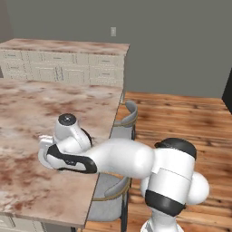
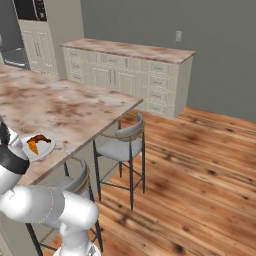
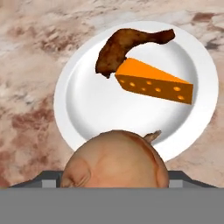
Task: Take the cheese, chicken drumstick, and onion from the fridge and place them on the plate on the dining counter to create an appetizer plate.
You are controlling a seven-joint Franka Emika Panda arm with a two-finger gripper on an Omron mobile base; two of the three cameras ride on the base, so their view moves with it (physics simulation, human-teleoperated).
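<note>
The onion [image 3: 114, 159] sits in my pincer [image 3: 114, 181], apparently pinched there (the fingertips are hidden behind it), above the near rim of the plate [image 3: 87, 105]. On the plate the cheese [image 3: 155, 83] touches the chicken drumstick [image 3: 124, 46], on the marbled bench [image 3: 30, 65].

The plate [image 3: 87, 105] is seen from above, resting on the dining counter [image 3: 30, 52]. On the plate, the chicken drumstick [image 3: 124, 46] is laid with its thick end toward the plate's middle and its thin end toward the rim. The cheese [image 3: 155, 83] is set against the thick end, touching it. The onion [image 3: 114, 162] is seen large at the bottom of the view, overlapping the plate's near rim. The fingertips are hidden behind it.
</note>
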